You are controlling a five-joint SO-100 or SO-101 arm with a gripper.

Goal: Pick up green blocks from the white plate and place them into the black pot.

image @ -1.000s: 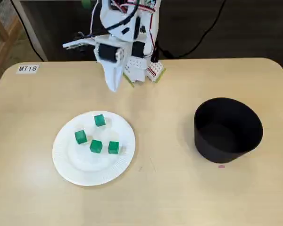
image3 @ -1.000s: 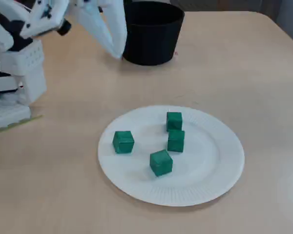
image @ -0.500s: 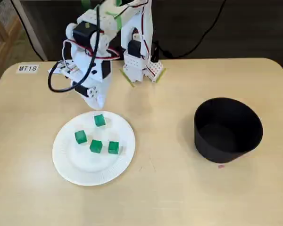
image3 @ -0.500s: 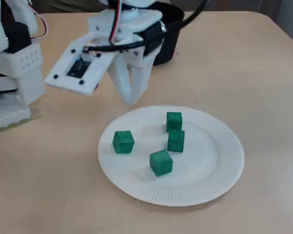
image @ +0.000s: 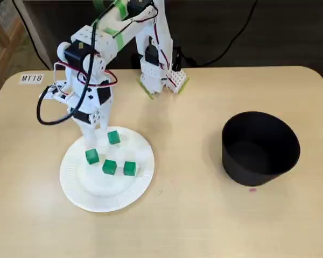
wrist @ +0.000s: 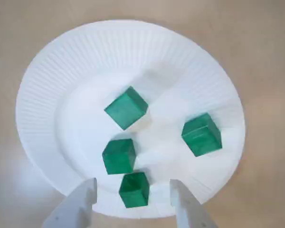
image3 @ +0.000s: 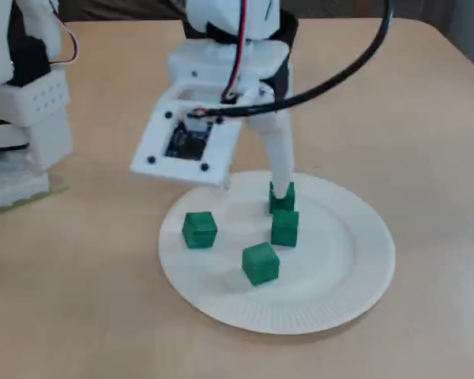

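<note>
A tan table (image: 194, 226) holds a white robot arm (image: 97, 45), a black pot (image: 260, 148) and a white plate (image: 75, 185). In this fixed view, the pot stands at the right, well apart from the plate at the left. Four green blocks (image: 109, 167) lie on the plate, none in the pot. The arm reaches down over the plate. In the wrist view, the gripper (wrist: 133, 184) is partly open, one finger on each side of the nearest block (wrist: 134, 194), with gaps between them, holding nothing.

White arm (image: 97, 43) — blk cable, green tape.
</note>
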